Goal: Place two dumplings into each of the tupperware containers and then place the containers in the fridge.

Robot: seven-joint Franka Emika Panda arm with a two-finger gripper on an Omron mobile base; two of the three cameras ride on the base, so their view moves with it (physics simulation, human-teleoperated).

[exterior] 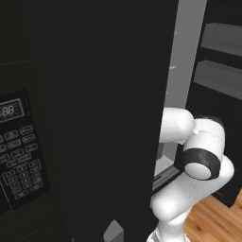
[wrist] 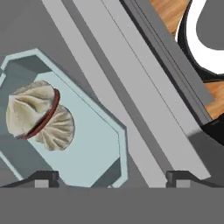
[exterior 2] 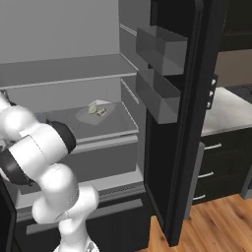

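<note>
Jaws spread wide, gripping nothing — tub (wrist: 94,144) with two dumplings (wrist: 39,114) just ahead, toward the left fingertip (wrist: 41,178), resting on fridge shelf (exterior 2: 110,125).

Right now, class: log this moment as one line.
end effector: open, above light-blue plastic tub | tub: on fridge shelf | contents: two beige pleated dumplings
</note>
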